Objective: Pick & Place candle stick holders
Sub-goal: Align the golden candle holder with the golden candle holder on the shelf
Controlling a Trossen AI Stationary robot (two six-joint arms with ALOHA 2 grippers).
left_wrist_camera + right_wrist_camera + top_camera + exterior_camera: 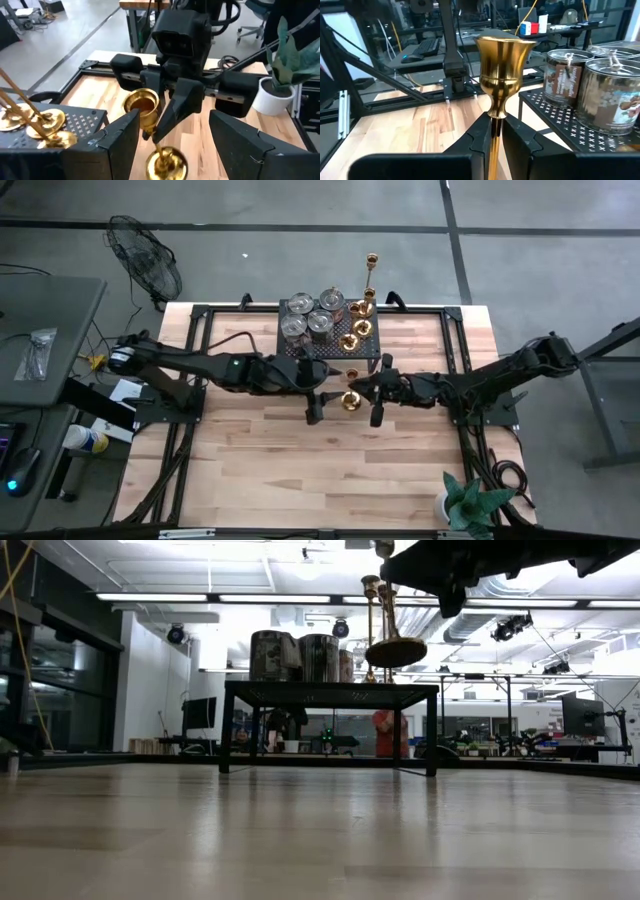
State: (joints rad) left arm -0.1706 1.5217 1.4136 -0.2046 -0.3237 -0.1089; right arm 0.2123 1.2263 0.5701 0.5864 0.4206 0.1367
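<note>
black stand point(325, 330) just behind | brass candlestick point(351, 399) upright, cup up | right hand point(374, 393) clenched on its stem | left hand point(318, 395) released beside it

1. Premises: a robotics laboratory or industrial workshop, open-plan.
2. Floor: bare grey concrete point(300, 205) with dark marked lines, upper part of the high view.
3. Ceiling: strip lighting point(200, 597) and exposed ducting across the top of the low view.
4. Fixtures: wooden worktop point(260, 450) on a black metal frame, centre of the high view; pedestal fan point(145, 260) at upper left.
5. Workstation: desk point(40, 330) at left edge; computer mouse point(22, 470) at lower left.
6. Background: further benches and monitors point(582, 718) at right of the low view; a person in red point(384, 732) at centre.
</note>
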